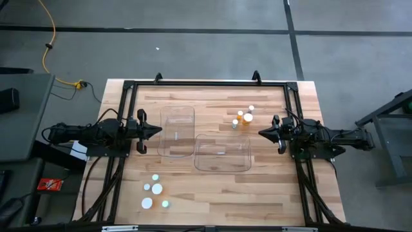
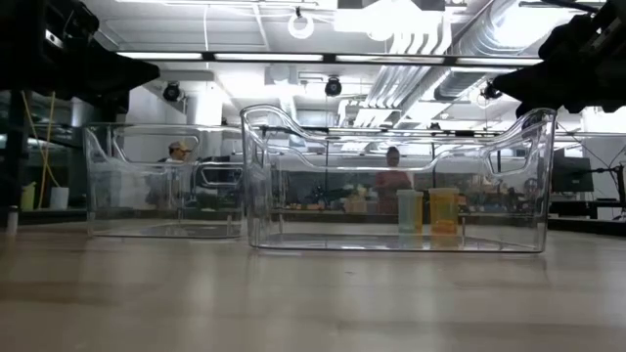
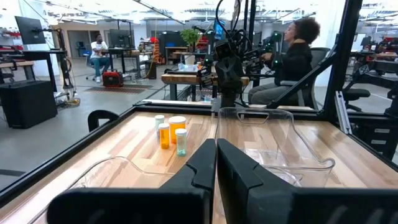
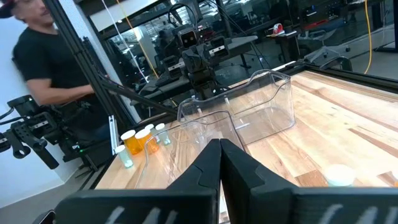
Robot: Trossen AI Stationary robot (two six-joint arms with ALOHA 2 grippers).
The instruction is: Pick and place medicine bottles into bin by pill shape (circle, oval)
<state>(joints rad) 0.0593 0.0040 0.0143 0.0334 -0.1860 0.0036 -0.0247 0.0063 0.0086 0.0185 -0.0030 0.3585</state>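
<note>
Several small bottles with white caps, some amber, stand upright in a group point(image 1: 243, 117) at the far right of the table. They also show in the left wrist view point(image 3: 171, 134) and through a bin in the low view point(image 2: 427, 211). A second group point(image 1: 154, 193) stands near the front left and shows in the right wrist view point(image 4: 140, 142). My left gripper point(image 1: 158, 131) hovers shut and empty at the left bin's left side. My right gripper point(image 1: 261, 133) hovers shut and empty, right of the other bin and just in front of the far group.
Two clear plastic bins stand mid-table, one on the left point(image 1: 177, 131) and one nearer and to the right point(image 1: 222, 153). A black frame point(image 1: 206, 84) runs along the table's edges. People sit in the room beyond the table point(image 3: 292, 53).
</note>
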